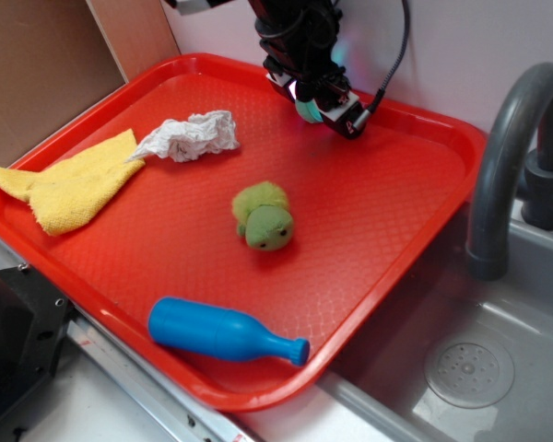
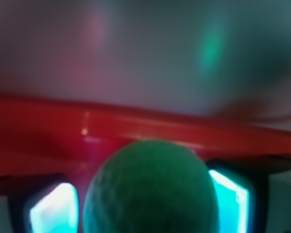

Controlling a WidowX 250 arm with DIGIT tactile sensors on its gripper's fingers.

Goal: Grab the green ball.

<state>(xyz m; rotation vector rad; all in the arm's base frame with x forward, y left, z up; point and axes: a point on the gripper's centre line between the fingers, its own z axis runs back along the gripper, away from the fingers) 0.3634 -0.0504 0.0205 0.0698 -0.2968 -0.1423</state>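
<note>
Red tray beside a sink holds the end effector at its far edge, clamped around the green ball; no writing is legible.

A red tray with a raised rim fills most of the exterior view, sitting beside a grey sink at the lower right. On it, a yellow cloth lies at the left edge, with crumpled white paper touching its upper corner. A lime-green plush turtle sits near the centre. A blue bottle lies on its side near the tray's lower rim.
</note>
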